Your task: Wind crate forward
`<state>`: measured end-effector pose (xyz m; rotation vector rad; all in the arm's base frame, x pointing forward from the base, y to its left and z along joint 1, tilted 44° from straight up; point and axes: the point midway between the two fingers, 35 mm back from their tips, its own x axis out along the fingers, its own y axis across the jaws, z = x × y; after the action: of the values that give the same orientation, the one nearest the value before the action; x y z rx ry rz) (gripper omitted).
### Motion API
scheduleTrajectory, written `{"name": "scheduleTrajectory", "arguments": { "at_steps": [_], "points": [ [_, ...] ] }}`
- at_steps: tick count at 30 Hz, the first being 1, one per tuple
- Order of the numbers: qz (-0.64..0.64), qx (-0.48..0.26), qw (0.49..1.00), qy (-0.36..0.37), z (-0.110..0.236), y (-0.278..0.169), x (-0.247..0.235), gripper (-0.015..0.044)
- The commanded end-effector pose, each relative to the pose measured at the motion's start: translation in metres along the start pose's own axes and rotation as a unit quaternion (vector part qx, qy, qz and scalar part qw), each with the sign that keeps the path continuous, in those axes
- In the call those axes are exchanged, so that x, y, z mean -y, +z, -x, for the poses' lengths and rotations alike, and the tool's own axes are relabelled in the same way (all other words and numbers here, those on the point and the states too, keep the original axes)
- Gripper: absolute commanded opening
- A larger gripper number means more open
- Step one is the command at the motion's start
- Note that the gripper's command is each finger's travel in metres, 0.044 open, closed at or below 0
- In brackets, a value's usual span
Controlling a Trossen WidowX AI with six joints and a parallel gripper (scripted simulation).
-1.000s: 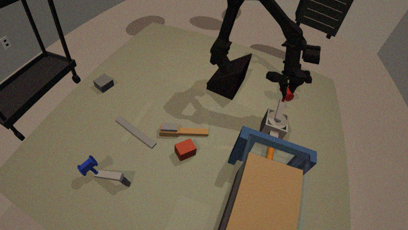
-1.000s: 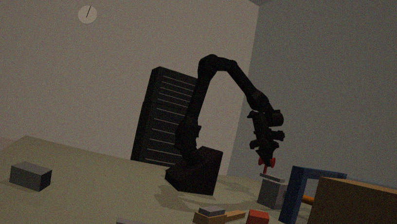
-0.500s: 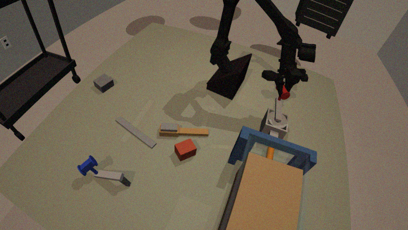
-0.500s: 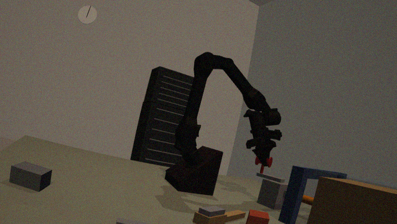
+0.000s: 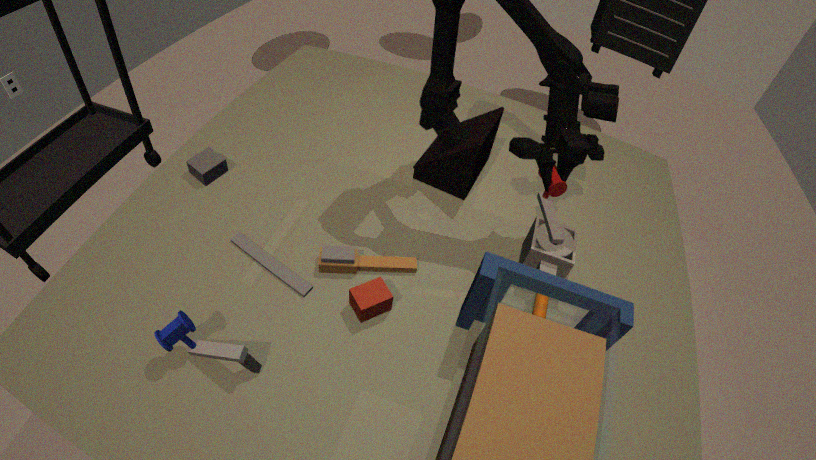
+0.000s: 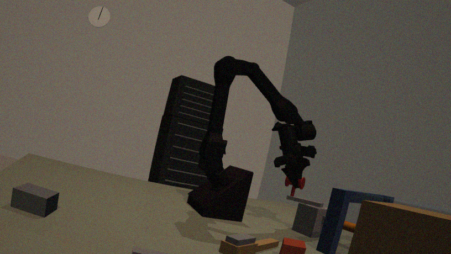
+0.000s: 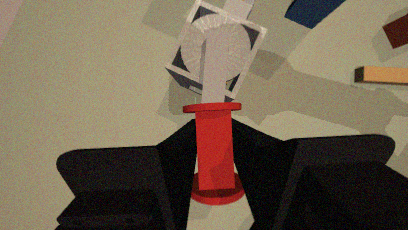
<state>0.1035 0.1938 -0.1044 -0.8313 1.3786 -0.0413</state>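
Note:
My gripper is shut on the red knob of the winch handle. The handle's grey arm runs from the knob to the top of the grey winch. An orange strap runs from the winch through the blue frame to the orange crate. The crate sits flat in front of the frame, and a short piece of strap shows between them.
A second handle with a blue knob lies at the front left. A grey bar, a wooden brush-like tool, a red block and a grey block lie on the bench. The arm's dark base stands behind.

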Motion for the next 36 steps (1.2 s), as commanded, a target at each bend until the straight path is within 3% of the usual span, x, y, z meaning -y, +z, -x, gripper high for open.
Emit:
{"name": "scheduleTrajectory", "arguments": {
  "at_steps": [1,36],
  "points": [
    [0.004,0.001,1.0,-0.014,-0.002,-0.001,0.011,0.0],
    [0.003,0.001,1.0,-0.015,-0.004,0.006,0.047,0.0]
  ]
}}
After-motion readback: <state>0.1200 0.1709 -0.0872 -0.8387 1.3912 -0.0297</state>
